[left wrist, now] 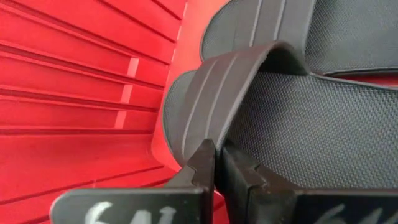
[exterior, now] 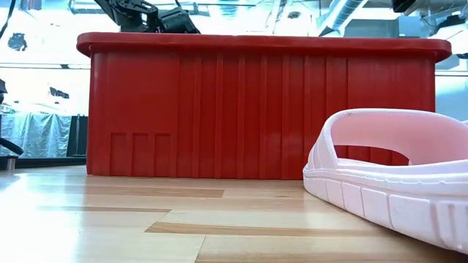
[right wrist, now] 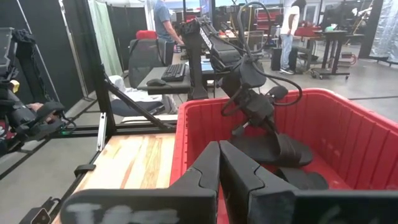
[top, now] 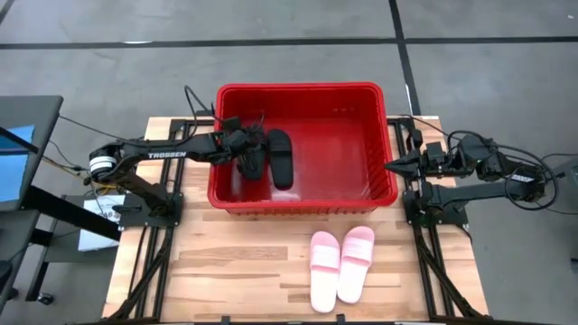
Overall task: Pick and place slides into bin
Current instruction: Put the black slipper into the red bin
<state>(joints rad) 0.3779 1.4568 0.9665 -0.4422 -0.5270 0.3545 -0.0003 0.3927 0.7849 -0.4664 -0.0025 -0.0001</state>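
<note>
The light wooden plank worktop (top: 244, 271) carries the large rectangular red plastic bin (top: 302, 204) with its thick rolled rim, set toward the far edge between the two arms. Inside the bin, toward its left side, lie the two matte black slides: one black slide (top: 281, 156) rests flat on the bin floor, and the other black slide (top: 250, 161) sits just beside it, at a slight angle to it. The pale pink pair of slides (top: 341, 264) lies side by side on the worktop in front of the bin, untouched.

The left gripper (left wrist: 216, 163) reaches down into the bin, its fingers pinched together on the wide strap of the nearer black slide, which rests against its mate. The right gripper (top: 391, 166) waits at the bin's right rim, fingers closed on nothing.

The main risk looks to be in the release. If the left fingers open too little or the arm lifts early, the strap could snag and drag the slide back up and out. A slide let go while tilted may settle across its mate and crowd the space the pink pair needs. On withdrawal, the left arm passes close to the bin's left wall and could nudge the bin.
</note>
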